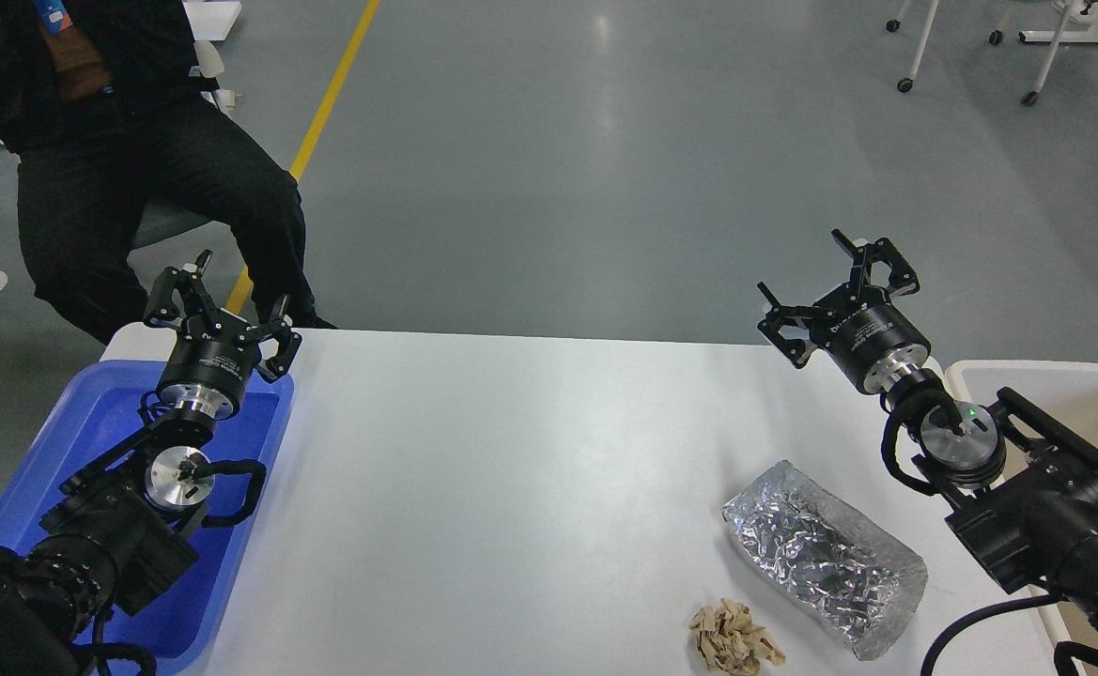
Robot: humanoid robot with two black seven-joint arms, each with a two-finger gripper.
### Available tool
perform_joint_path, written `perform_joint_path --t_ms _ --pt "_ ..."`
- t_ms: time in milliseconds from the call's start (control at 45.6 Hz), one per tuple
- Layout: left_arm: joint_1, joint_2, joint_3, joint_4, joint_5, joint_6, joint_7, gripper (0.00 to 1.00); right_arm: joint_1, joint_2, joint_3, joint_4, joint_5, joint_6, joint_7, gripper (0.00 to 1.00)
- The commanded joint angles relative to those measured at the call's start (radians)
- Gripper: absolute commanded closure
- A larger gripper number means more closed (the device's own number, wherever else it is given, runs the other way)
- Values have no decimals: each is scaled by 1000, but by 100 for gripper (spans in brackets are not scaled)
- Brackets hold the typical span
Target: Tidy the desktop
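The white desktop [511,469] fills the middle of the head view. On its near right lies a clear plastic bag of crumpled silver foil, and a small crumpled beige paper wad [733,638] sits just in front of it. My left gripper [222,293] is raised over the far end of the blue tray [32,469], open and holding nothing. At the far right edge of the desktop my right gripper [816,277] is also held up, open and empty, well above and behind the bag of foil.
A beige bin [1056,385] stands off the desktop's right edge under my right arm. A seated person in black [135,160] is just beyond the far left corner. Grey floor with a yellow line [328,103] lies behind.
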Motion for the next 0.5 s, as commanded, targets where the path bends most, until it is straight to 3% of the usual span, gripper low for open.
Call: perform_joint_path --t_ms 0,482 --pt "1 0 -2 0 -1 0 0 0 -5 1 -2 0 -9 2 0 0" --pt "1 0 -2 0 -1 0 0 0 18 -52 -2 31 -169 5 -3 0"
